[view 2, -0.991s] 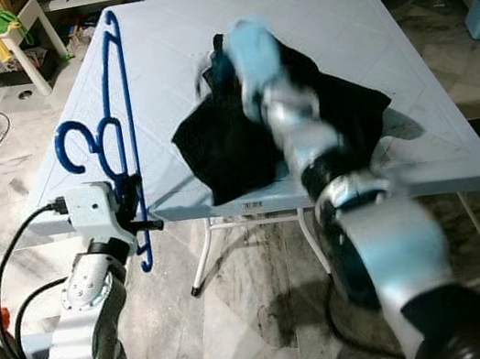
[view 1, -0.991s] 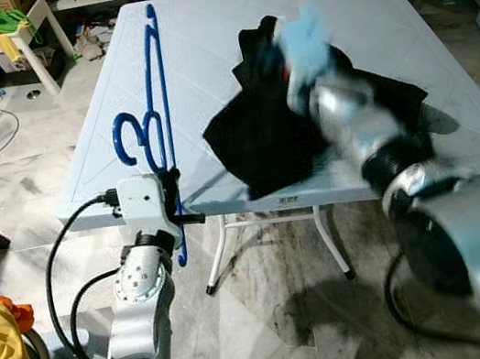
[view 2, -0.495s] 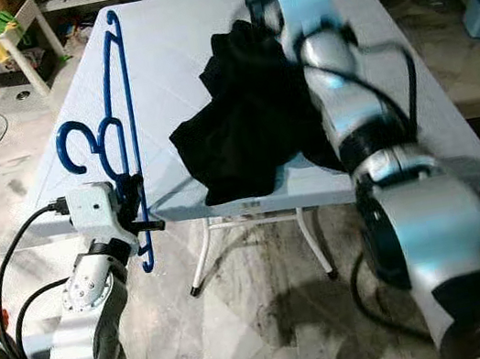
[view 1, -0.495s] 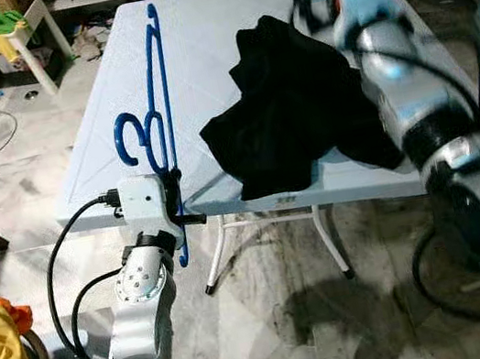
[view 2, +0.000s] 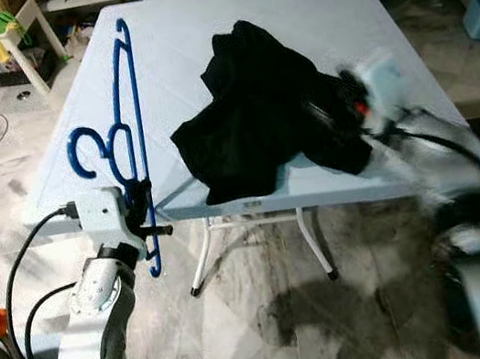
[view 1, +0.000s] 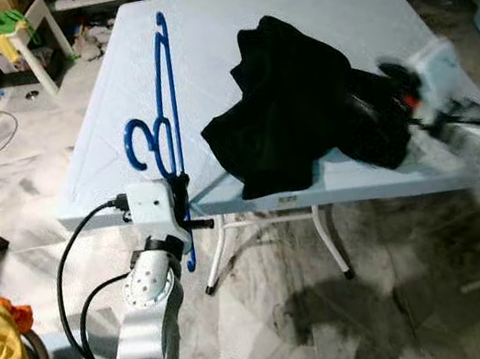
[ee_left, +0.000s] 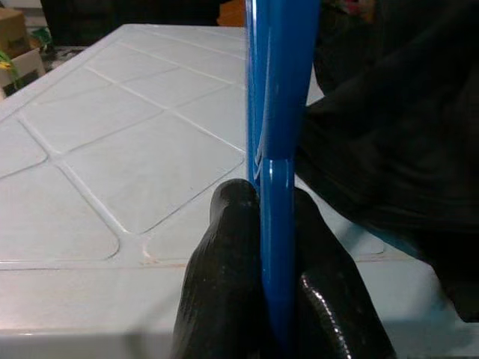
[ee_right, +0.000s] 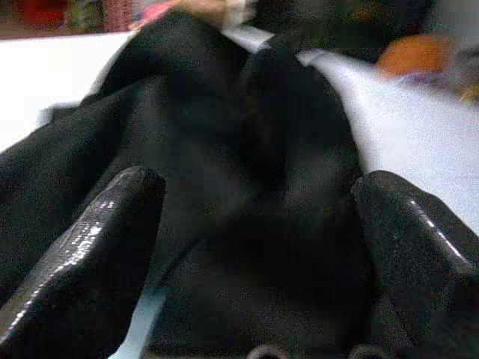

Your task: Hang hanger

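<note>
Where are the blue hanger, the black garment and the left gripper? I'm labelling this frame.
blue hanger (view 1: 167,90): left eye view, on its long upright bar above the table edge.
black garment (view 2: 247,113): right eye view, middle of the crumpled cloth.
left gripper (ee_left: 275,247): left wrist view, between the fingertips clamping the hanger.

Gloss and matt — plastic, cloth, stone

The blue hanger (ee_left: 281,112) is smooth, glossy plastic; the black garment (view 1: 291,101) is soft matt cloth, crumpled. The table (view 1: 198,47) looks like moulded pale plastic with grooved panels — the floor (view 1: 273,313) polished veined stone; gripper fingers (ee_right: 90,247) shine.
</note>
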`<state>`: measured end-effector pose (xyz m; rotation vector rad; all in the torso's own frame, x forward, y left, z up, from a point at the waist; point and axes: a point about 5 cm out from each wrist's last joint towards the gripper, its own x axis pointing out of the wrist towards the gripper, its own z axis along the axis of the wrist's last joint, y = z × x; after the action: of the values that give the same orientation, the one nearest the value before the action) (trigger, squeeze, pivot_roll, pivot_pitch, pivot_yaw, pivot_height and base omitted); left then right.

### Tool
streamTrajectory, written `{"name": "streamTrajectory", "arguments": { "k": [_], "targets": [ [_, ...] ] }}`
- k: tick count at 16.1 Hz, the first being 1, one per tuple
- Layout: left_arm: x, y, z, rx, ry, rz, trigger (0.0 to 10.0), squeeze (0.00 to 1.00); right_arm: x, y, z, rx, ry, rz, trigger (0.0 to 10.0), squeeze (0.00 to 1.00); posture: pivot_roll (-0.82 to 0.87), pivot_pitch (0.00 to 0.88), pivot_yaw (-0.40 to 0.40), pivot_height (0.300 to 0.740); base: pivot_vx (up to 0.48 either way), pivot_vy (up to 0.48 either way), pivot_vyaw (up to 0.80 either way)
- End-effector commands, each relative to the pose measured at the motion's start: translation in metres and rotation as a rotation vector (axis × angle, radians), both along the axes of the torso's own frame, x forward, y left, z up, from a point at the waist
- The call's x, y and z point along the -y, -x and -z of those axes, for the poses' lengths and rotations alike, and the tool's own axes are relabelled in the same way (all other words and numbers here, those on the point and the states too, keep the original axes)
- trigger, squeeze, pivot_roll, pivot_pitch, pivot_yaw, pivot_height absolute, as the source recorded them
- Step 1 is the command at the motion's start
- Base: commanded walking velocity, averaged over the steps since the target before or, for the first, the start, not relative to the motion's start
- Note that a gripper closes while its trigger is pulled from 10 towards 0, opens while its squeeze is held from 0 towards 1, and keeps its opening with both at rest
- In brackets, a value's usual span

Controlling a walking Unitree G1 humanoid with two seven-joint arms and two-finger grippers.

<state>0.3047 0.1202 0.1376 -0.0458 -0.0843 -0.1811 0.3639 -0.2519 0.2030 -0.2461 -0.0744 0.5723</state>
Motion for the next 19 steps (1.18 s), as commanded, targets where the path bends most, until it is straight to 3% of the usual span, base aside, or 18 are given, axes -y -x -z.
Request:
{"name": "streamTrajectory", "arguments": {
  "k": [1, 4, 11, 15, 19],
  "targets": [
    [0.001, 0.001, 0.0, -0.003, 0.001, 0.008, 10.0, 0.0, -0.002, 0.006, 0.0, -0.045, 0.002, -0.1, 10.0, 0.0, 0.05, 0.178, 0.031, 0.74, 0.0, 0.0, 0.0],
    [0.006, 0.002, -0.002, 0.006, -0.016, 0.049, 10.0, 0.0, -0.009, 0.024, 0.019, -0.186, -0.013, -0.257, 10.0, 0.0, 0.06, 0.178, 0.044, 0.74, 0.0, 0.0, 0.0],
    [-0.005, 0.005, -0.005, 0.013, -0.038, 0.024, 10.0, 0.0, -0.075, 0.026, 0.047, -0.31, -0.104, -0.455, 10.0, 0.0, 0.11, 0.181, 0.044, 0.74, 0.0, 0.0, 0.0],
    [-0.01, 0.009, -0.005, 0.01, -0.043, 0.004, 10.0, 0.0, -0.104, 0.005, 0.06, -0.377, -0.043, -0.374, 10.0, 0.0, 0.15, 0.194, 0.028, 0.74, 0.0, 0.0, 0.0],
    [-0.014, 0.011, -0.007, 0.017, -0.047, -0.018, 10.0, 0.0, -0.133, -0.016, 0.048, -0.359, 0.019, -0.276, 10.0, 0.0, 0.17, 0.195, 0.017, 0.74, 0.0, 0.0, 0.0]
  ]
}}
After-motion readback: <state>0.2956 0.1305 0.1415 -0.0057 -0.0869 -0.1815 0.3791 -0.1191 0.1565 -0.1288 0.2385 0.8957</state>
